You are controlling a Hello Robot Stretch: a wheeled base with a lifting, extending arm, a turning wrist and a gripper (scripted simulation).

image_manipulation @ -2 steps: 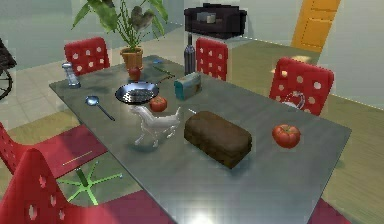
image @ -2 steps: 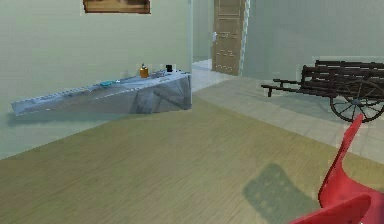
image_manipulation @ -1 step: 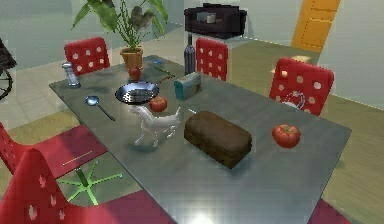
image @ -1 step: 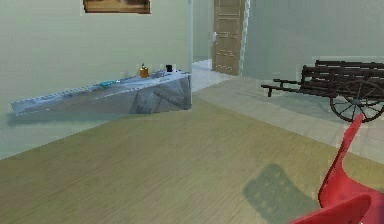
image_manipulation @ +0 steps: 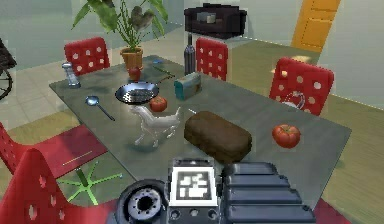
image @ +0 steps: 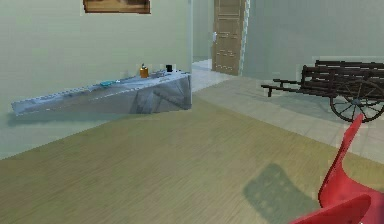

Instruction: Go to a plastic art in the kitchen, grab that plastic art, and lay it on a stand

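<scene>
Worktop point(image_manipulation: 330, 150) is carrying a pale figurine point(image_manipulation: 155, 125) beside a dark loaf point(image_manipulation: 218, 137). End effector point(image_manipulation: 150, 203) is sitting low in the arm side view — what it is holding, I cannot tell.

Ribbed dark arm point(image_manipulation: 262, 195), marked white square point(image_manipulation: 193, 186), dark hand point(image_manipulation: 146, 205).

No readable text or numbers. The white marker square point(image_manipulation: 195, 185) just right of the gripper point(image_manipulation: 146, 204) carries a black pattern, probably a code, not letters.

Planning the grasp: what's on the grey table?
Bowl, spoon, shaker, teal box, white figurine, dark loaf, red fruit, second red fruit. The table has its near edge hidden behind the arm.
</scene>
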